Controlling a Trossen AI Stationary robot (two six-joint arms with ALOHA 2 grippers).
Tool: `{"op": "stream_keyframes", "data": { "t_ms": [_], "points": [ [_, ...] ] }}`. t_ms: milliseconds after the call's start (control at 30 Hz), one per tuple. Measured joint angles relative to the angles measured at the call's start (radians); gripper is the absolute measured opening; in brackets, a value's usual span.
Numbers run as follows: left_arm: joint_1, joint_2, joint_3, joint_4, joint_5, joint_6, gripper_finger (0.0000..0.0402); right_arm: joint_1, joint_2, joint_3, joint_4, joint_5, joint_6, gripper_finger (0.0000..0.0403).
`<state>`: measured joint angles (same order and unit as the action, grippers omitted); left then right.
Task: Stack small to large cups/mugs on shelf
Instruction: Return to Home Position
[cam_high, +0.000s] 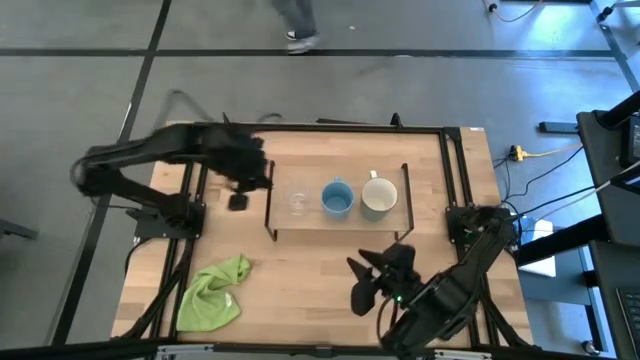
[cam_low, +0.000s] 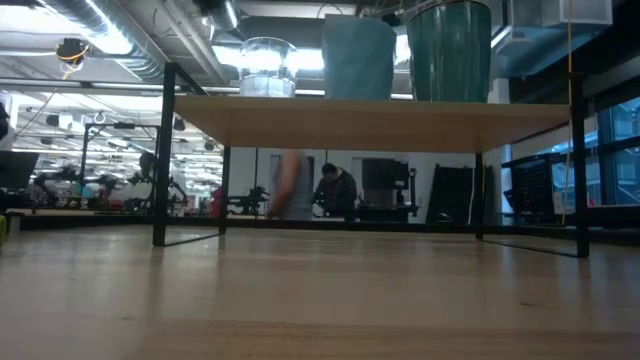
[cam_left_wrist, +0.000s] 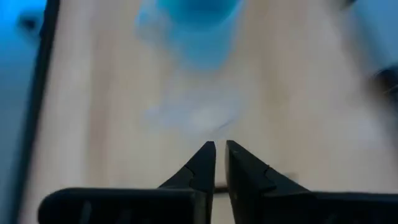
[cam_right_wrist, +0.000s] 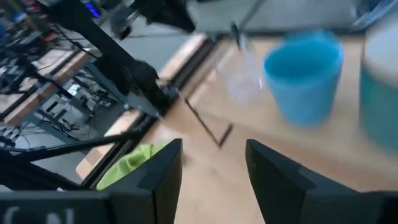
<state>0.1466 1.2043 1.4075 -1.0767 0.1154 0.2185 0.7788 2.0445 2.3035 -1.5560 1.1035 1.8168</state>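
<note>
High view: three vessels stand upright in a row on the shelf (cam_high: 340, 223). The clear glass cup (cam_high: 298, 202) is at the left end, the light-blue mug (cam_high: 337, 198) in the middle and the cream mug (cam_high: 379, 197) at the right, none of them touched by either hand. Your left hand (cam_high: 239, 198) hangs just beside the shelf's left end, nearest the glass cup. The left wrist view shows its fingers (cam_left_wrist: 204, 165) drawn together with only a thin slit between the tips, holding nothing. Your right hand (cam_high: 358, 282) sits over the counter (cam_high: 300, 275), off the shelf toward the picture's bottom edge, its fingers partly open and empty. A green cloth (cam_high: 213, 293) lies crumpled near the counter's left bottom corner, well apart from the shelf. Low view: the vessels stand on the board, with people (cam_low: 337, 188) in the room behind.
</note>
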Motion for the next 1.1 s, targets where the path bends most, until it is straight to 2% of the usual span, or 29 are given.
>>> {"op": "stream_keyframes", "data": {
  "t_ms": [100,167,267,367,433,500,600,667,767,833,900,1000,1100],
  "points": [
    [-0.054,-0.125,0.0,0.131,0.164,-0.151,0.0034,-0.006,-0.061,0.0,0.048,0.039,-0.191,0.0177],
    [-0.103,-0.21,0.0,0.256,0.203,-0.25,0.0031,-0.018,-0.114,0.0,0.087,0.041,-0.351,0.0177],
    [-0.191,-0.322,-0.002,0.437,0.158,-0.351,0.0028,-0.038,-0.204,0.0,0.187,0.042,-0.631,0.0177],
    [-0.276,-0.432,-0.066,0.589,0.131,-0.408,0.0028,-0.038,-0.289,0.001,0.323,0.03,-0.945,0.0177],
    [-0.332,-0.514,-0.172,0.728,0.099,-0.455,0.0028,-0.036,-0.336,0.001,0.378,-0.015,-1.118,0.0177],
    [-0.396,-0.594,-0.341,0.918,0.074,-0.508,0.0028,-0.034,-0.377,0.001,0.372,-0.058,-1.201,0.0177],
    [-0.507,-0.669,-0.67,1.351,0.071,-0.564,0.0028,-0.011,-0.435,-0.047,0.301,-0.065,-1.167,0.0172],
    [-0.585,-0.673,-0.882,1.68,0.044,-0.598,0.0028,0.018,-0.478,-0.137,0.294,-0.065,-1.11,0.0164],
    [-0.713,-0.615,-1.126,2.154,-0.112,-0.601,0.0027,0.078,-0.558,-0.333,0.353,-0.04,-1.011,0.0149],
    [-0.796,-0.566,-1.226,2.379,-0.219,-0.57,0.0027,0.127,-0.634,-0.485,0.391,0.018,-0.915,0.0137],
    [-0.864,-0.532,-1.281,2.511,-0.286,-0.528,0.0027,0.187,-0.72,-0.652,0.392,0.124,-0.753,0.0126],
    [-0.924,-0.526,-1.326,2.559,-0.316,-0.524,0.0027,0.3,-0.845,-0.914,0.392,0.318,-0.453,0.0115],
    [-0.938,-0.543,-1.346,2.563,-0.356,-0.53,0.0027,0.383,-0.946,-1.095,0.435,0.4,-0.26,0.0112]
  ]
}}
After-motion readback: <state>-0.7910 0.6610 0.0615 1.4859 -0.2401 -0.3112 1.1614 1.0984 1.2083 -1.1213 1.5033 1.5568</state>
